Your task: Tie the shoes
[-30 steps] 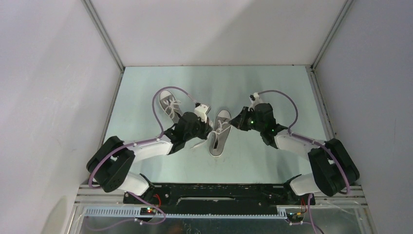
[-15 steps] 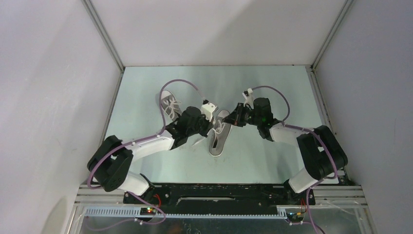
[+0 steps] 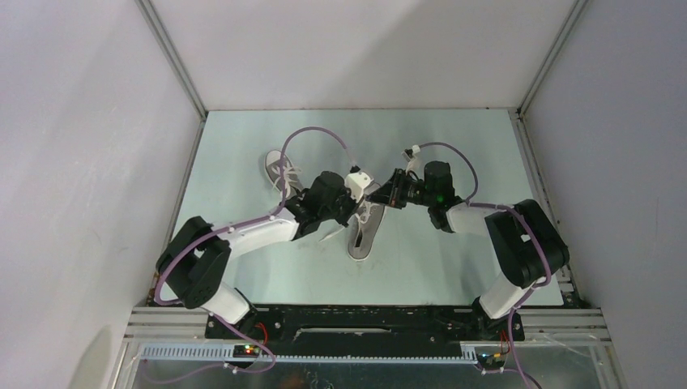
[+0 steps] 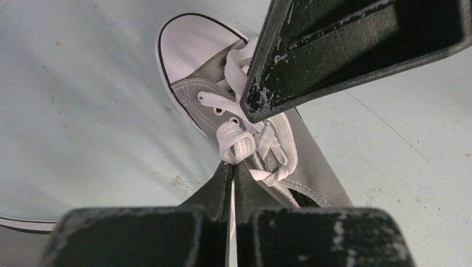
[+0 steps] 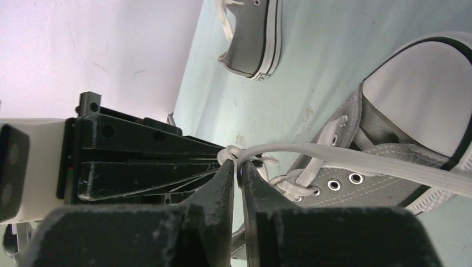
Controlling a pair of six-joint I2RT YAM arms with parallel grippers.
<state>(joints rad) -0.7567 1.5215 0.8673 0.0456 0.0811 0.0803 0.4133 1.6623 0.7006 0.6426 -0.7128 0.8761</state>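
Two grey shoes with white toe caps lie on the pale green table. One shoe (image 3: 362,235) (image 4: 314,167) (image 5: 389,161) is in the middle, the other shoe (image 3: 277,166) (image 5: 256,39) at the back left. My left gripper (image 3: 364,197) (image 4: 234,167) is shut on a white lace (image 4: 236,146) just above the middle shoe's eyelets. My right gripper (image 3: 382,194) (image 5: 238,164) faces it tip to tip, its jaws a thin slit apart. A small lace loop (image 5: 234,152) lies across its tips, and a lace strand (image 5: 389,164) runs off over the shoe. Whether that loop is pinched does not show.
White walls with metal corner posts (image 3: 174,61) close in the table (image 3: 454,146) on three sides. The arm bases and a black rail (image 3: 364,320) sit along the near edge. Purple cables (image 3: 312,134) arch over both wrists.
Both arms have swung inward over the middle shoe. The left gripper's tips barely moved, the right gripper moved left, and their tips now meet.
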